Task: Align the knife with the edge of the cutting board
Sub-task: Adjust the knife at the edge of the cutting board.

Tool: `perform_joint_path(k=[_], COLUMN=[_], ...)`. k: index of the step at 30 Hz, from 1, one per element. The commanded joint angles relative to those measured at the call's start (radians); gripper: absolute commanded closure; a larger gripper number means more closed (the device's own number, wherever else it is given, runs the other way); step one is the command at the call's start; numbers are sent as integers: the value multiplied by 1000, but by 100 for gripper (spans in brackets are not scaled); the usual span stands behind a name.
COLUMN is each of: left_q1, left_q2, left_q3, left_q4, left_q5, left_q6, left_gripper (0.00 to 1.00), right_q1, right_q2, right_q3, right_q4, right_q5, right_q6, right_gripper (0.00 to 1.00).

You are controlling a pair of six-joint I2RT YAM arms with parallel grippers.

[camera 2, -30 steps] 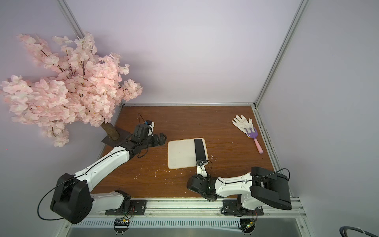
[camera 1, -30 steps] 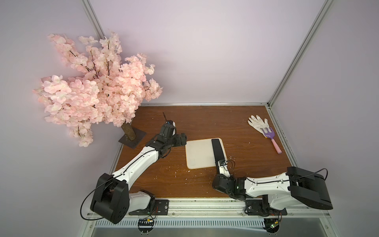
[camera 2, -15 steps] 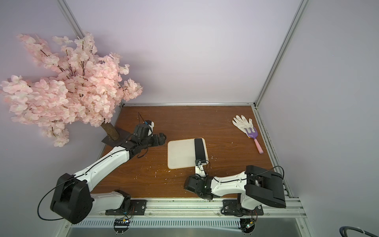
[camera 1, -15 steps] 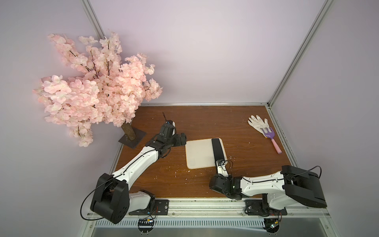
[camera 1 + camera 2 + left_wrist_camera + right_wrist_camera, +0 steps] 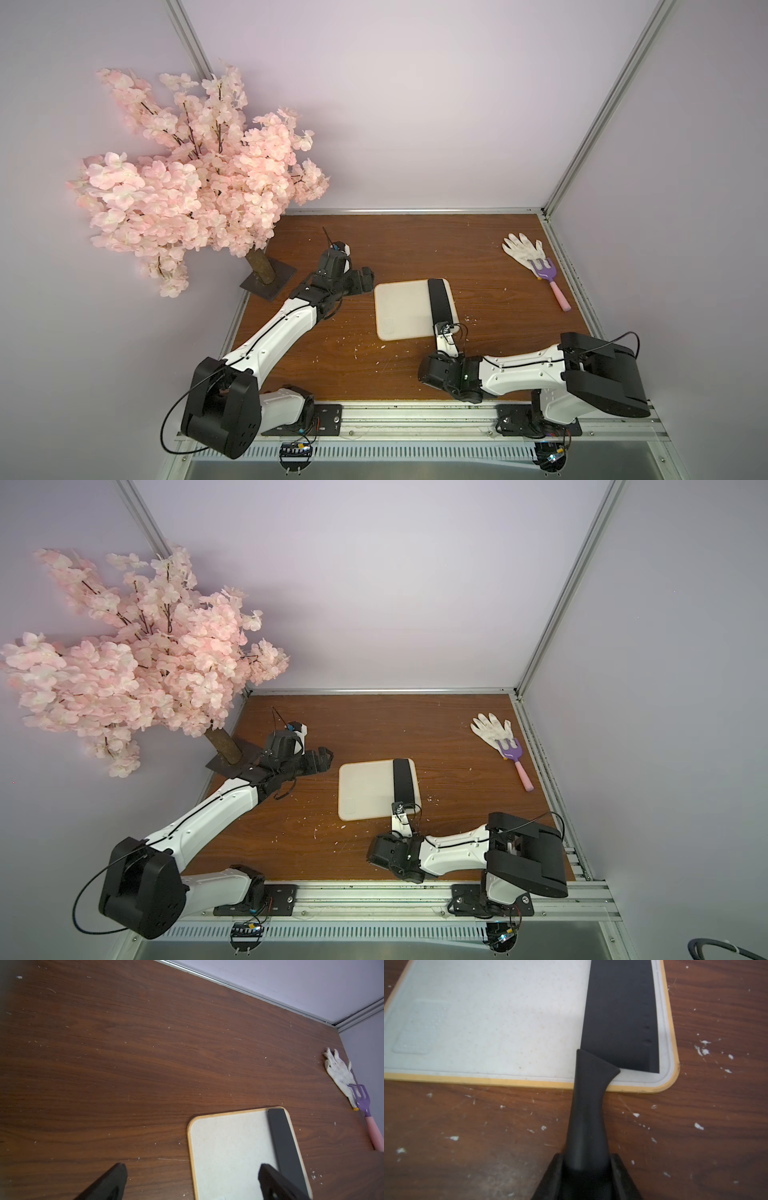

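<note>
Black handle, pinched: your right gripper has both jaws pressed on the end of the knife handle, low over the table. My guess is that holding it that far back leaves the blade free to swing and keeps the board uncovered.

The blade lies flat on the board, along its right side. The handle sticks out past the near edge, over the table.

The right wrist view gives you the detail. A thin cream strip shows between blade and tan rim, and the two run close to parallel. Looks nearly aligned, maybe a small nudge right.

Your left gripper is spread wide and holds nothing. It hangs well above the table, to the left of the board, not touching as far as I can tell. Probably parked there to steady the board if it slides.

The top views show what the wrists miss: the whole blade runs the length of the board.

The left wrist view also shows the blade tip close to the far rim. Glove and fork sit together, near the right wall.
</note>
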Motion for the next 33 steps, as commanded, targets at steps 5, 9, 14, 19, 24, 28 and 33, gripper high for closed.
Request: perform_joint_path(k=[5,9,14,19,24,28,33], left_q1=[15,15,14,16,15,14,16], left_q2=[-19,-18,-15,-12,-8,-9,-7], left_q3=[-16,-17,-17,-17,-17,-17,-17], left_q4=[23,25,26,25,25,23,24], left_q5=[3,-1,-4,-8,-8,-9,-11], left_q6=[17,17,16,18,17,16,17], left_gripper=[0,0,0,0,0,0,0], right_q1=[6,7,9,9,9,9,9], right_q2=[13,7,2,-1,-14,-11,-8], right_q3=[29,34,46,47,41,39,40], right_q4=[-73,-96,-128,-158,-159,-156,-161], right_q5=[19,39,60,75,82,84,85], right_q6=[17,20,23,42,46,46,50], right_gripper=[71,72,73,74,75,76,75])
